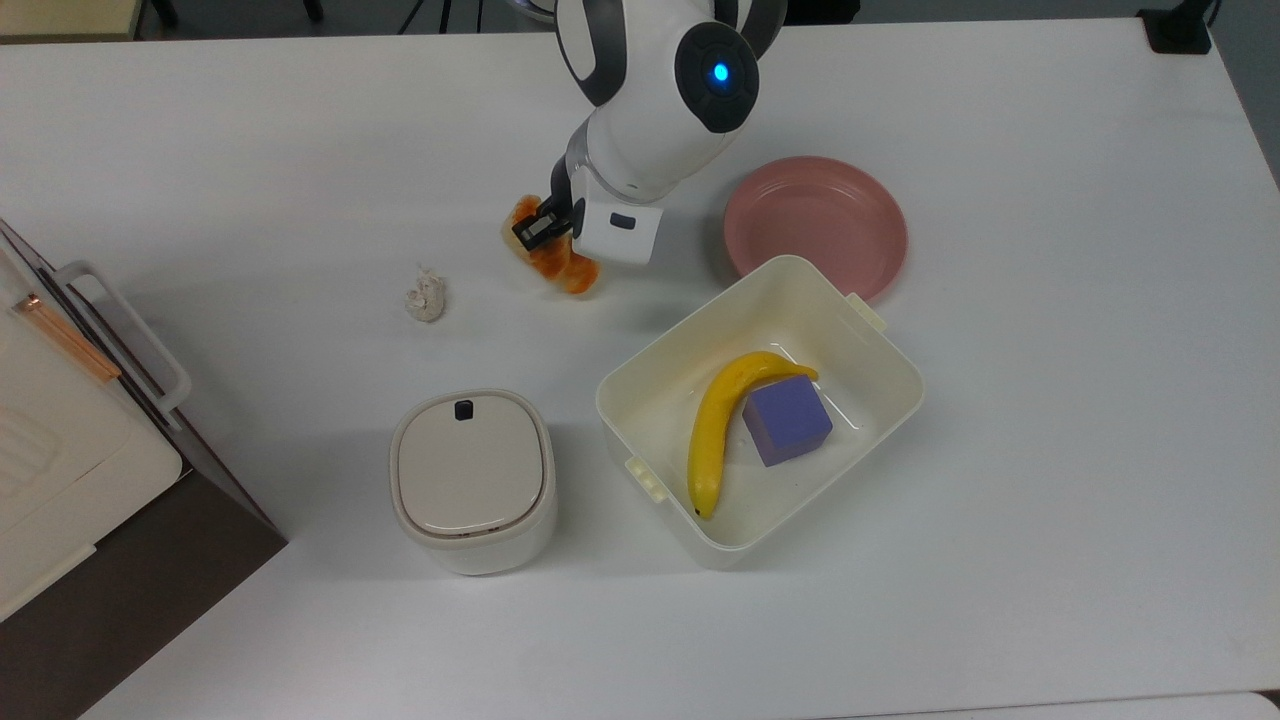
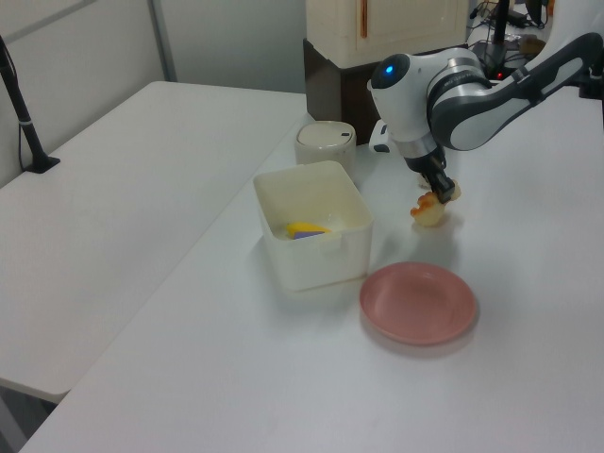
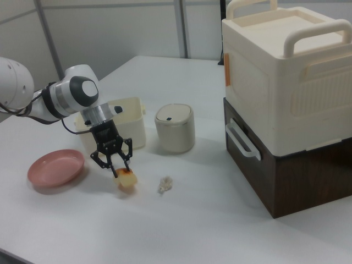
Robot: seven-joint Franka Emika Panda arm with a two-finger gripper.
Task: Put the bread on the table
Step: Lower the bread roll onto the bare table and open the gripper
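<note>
The black two-finger gripper (image 3: 114,165) of the white robot arm (image 1: 655,90) is releasing the small oblong bread with a glossy orange-brown top and pale tan sides (image 1: 557,260); the fingers (image 1: 536,228) are opening at the loaf's upper part. The bread sits low over the large white desk (image 1: 1050,450); whether its underside touches the surface cannot be told. In the left view the bread (image 2: 430,210) is below the gripper (image 2: 442,192), and in the right view the bread (image 3: 126,179) is directly under the fingers.

Surrounding objects, as seen in the top view:
- A round pink plate (image 1: 816,225) lies on the desk to the top view's right of the bread, apart from it.
- A small whitish lumpy wad (image 1: 426,296) lies to the top view's left of the bread, apart from it.
- An open cream plastic bin (image 1: 880,345) stands near the plate and holds a yellow banana (image 1: 715,425) and a purple cube (image 1: 787,419), the two touching.
- A cream lidded container with rounded corners (image 1: 471,480) stands to the top view's left of the bin.
- A cream box with handles on a dark brown base (image 3: 286,99) occupies the desk's edge at the top view's left.

Nothing lies between the bread and the desk beneath it.
</note>
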